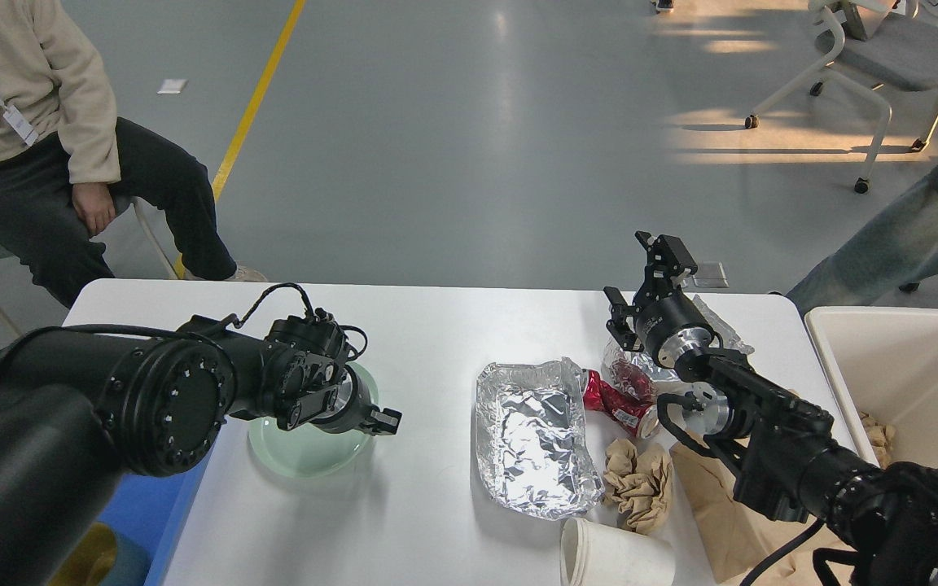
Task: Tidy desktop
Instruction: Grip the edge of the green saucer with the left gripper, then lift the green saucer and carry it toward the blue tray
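The white desktop (436, 334) holds litter on its right half: a crumpled foil tray (534, 439), a crushed red wrapper (617, 404), clear plastic (636, 370), crumpled brown paper (638, 486), a white paper cup (615, 560) on its side and a brown paper bag (717, 517). A pale green plate (302, 448) lies on the left half. My left gripper (381, 421) hangs at the plate's right rim; its fingers are too dark to tell apart. My right gripper (637, 278) is open and empty, raised above the clear plastic near the far edge.
A cream bin (909, 382) with some brown paper inside stands off the table's right end. A blue tray (147, 509) sits on the table's left front corner. A seated person (37, 146) is at the far left, and another person's leg (900, 236) is at the far right.
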Robot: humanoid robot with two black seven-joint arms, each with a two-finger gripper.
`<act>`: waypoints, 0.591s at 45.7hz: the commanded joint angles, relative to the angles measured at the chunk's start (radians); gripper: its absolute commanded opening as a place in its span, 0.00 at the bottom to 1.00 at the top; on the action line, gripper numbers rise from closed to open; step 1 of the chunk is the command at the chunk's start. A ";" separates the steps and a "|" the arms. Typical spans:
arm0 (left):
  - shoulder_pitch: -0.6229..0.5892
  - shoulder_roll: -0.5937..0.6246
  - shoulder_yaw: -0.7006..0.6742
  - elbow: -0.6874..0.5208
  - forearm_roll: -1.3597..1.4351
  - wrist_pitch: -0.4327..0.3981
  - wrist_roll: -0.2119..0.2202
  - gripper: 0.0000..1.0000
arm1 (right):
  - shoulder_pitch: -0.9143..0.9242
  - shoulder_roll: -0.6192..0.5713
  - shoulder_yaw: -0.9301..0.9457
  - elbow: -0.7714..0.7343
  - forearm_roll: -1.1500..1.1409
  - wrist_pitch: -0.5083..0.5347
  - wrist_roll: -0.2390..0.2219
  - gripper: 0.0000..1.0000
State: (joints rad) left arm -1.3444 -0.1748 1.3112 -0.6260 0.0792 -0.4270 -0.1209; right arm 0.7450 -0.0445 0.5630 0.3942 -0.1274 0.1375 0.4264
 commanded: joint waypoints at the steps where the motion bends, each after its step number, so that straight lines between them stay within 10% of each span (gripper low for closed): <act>1: -0.062 -0.005 -0.099 -0.011 0.001 -0.084 0.000 0.00 | 0.001 0.000 0.000 0.000 0.000 0.001 -0.001 1.00; 27: -0.375 0.095 -0.237 -0.195 -0.047 -0.447 -0.005 0.00 | 0.001 0.000 0.000 0.000 0.000 -0.001 0.000 1.00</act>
State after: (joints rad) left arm -1.6595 -0.1255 1.0668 -0.7616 0.0466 -0.8557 -0.1256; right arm 0.7453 -0.0445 0.5630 0.3942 -0.1274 0.1375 0.4264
